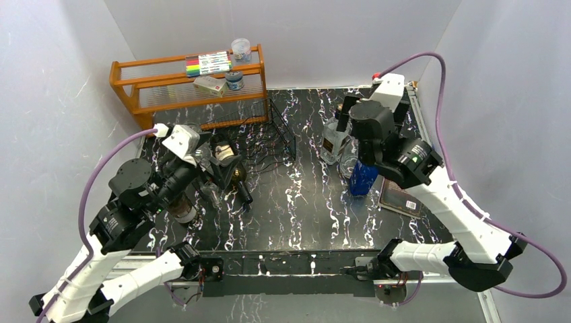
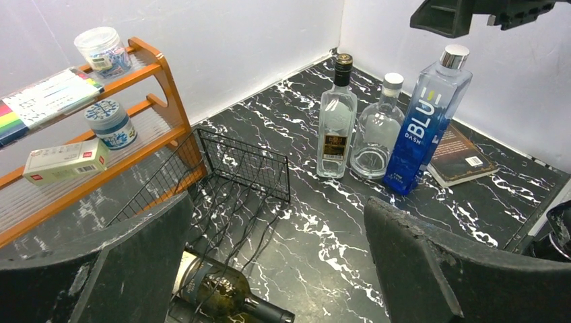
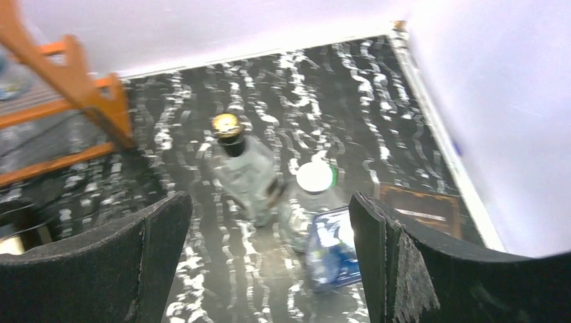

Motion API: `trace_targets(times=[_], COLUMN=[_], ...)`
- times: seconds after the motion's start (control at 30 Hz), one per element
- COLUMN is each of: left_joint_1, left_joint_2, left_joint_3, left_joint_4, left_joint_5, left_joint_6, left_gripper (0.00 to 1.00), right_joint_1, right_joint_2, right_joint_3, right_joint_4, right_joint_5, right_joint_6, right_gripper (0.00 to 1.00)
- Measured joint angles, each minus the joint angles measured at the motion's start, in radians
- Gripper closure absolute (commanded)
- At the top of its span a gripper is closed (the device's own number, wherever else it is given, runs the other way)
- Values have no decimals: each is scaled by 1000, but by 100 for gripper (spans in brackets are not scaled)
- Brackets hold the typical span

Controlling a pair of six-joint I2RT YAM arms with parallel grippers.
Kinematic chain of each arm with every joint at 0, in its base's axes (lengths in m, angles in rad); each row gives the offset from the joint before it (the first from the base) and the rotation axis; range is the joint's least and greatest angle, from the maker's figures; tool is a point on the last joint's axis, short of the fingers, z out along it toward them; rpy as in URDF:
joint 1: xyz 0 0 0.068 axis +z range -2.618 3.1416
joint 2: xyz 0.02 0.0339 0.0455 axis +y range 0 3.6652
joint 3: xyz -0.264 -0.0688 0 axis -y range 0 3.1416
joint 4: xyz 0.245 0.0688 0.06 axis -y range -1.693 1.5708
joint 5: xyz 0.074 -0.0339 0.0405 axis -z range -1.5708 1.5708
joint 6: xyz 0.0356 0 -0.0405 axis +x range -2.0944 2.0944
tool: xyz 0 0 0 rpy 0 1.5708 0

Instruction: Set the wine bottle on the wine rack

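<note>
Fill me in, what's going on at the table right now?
The dark glass wine bottle lies on its side, apparently at the near end of the low black wire rack. The left end effector hangs open above it, holding nothing. The right end effector is open too, over three upright bottles on the right, touching none.

The tall blue bottle carries the word "BLUE" in big white letters down its side, and "DASH" in smaller letters beside it. The brown label on the clear bottle is too small to read.
</note>
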Motion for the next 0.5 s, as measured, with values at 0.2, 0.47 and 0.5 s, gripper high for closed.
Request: trace_targets(times=[0.2, 0.47, 0.5], left_joint_1=[0, 0, 0], left_joint_2=[13, 43, 47], left_joint_3=[-23, -63, -64], left_joint_4=[0, -10, -11], left_joint_5=[28, 83, 85], left_joint_6=[-5, -23, -23], left_gripper=[2, 2, 2], right_joint_1=[-259, -336, -336], right_joint_2=[77, 82, 63], right_joint_3=[14, -34, -51], right_joint_4=[-75, -113, -115], right_joint_5=[-67, -219, -239], right_joint_6=[-42, -51, -51], right_gripper=[2, 2, 2])
